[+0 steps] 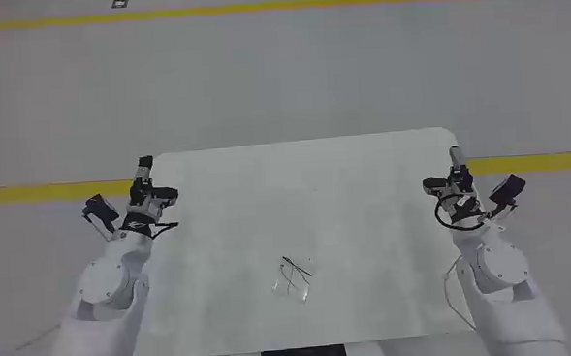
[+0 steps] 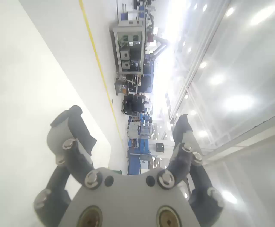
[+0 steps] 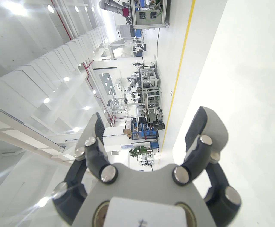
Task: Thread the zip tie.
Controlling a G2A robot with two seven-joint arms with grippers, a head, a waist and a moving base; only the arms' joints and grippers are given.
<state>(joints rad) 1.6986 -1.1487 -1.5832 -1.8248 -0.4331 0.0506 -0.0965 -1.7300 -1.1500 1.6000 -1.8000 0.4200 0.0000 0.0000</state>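
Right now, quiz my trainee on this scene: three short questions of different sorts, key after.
1. Where on the table does the zip tie lie? A: the robot's side, about mid-width. B: the far left corner. C: beside the right arm.
2. True or false: the left jaws hold the zip tie.
3. Fill in: the right jaws stand ___.
Key: 1 A; 2 false; 3 open.

Table [image 1: 364, 193]: white, far corners rounded.
Zip tie [image 1: 295, 271]: thin dark strips lying flat near the near edge, between the arms.
Left gripper [image 1: 145, 168]: at the far left corner, well apart from the tie.
Right gripper [image 1: 454, 156]: at the far right corner.
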